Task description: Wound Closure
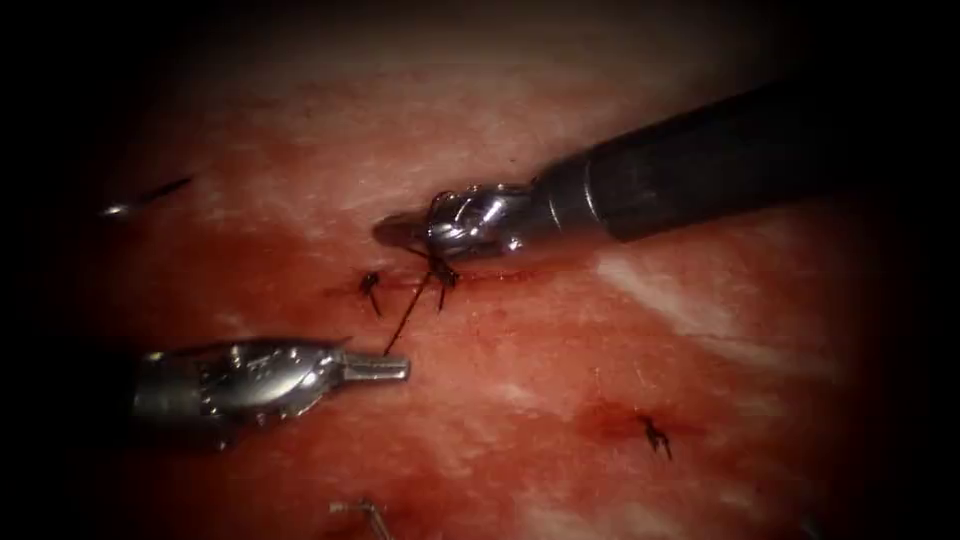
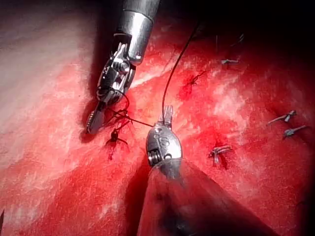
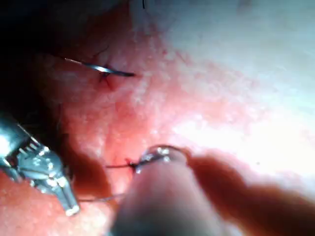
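Left tool (image 1: 385, 367) grips the thread (image 1: 408, 315) in the endoscope view, taut toward the knot at the cut (image 1: 440, 272), where the right tool (image 1: 405, 232) rests; whether its jaws are parted cannot be told. Its wrist view shows the needle (image 3: 101, 69) lying free on the tissue (image 3: 236, 98).

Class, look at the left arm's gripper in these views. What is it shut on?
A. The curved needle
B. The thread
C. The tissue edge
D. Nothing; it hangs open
B: in the left wrist view the left gripper is shut on the thread, which runs from its tip toward the knot by the right gripper.
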Robot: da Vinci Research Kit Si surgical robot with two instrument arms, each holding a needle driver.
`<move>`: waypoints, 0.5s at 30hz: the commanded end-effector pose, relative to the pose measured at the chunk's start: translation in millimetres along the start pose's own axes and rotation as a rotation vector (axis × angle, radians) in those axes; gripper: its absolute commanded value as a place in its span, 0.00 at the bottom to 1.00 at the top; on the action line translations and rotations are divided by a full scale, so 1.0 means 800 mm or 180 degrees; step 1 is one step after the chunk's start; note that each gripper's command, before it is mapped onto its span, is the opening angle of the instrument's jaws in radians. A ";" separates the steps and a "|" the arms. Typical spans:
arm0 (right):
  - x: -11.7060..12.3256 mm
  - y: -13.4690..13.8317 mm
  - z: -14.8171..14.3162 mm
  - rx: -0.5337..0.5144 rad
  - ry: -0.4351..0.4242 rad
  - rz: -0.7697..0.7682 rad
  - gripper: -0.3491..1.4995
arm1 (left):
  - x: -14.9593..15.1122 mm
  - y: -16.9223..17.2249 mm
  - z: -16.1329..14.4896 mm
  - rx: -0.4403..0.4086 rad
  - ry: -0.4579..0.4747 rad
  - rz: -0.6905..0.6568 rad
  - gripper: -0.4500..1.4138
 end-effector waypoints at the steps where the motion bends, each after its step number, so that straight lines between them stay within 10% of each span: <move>1: -0.0001 -0.0007 -0.0013 0.0004 0.0076 0.0039 0.00 | -0.0008 0.0000 0.0001 0.0015 -0.0007 -0.0022 0.00; 15: -0.0004 -0.0018 -0.0090 0.0186 0.0482 0.0069 0.00 | 0.0108 -0.0059 -0.0031 0.0254 -0.0055 -0.0029 0.00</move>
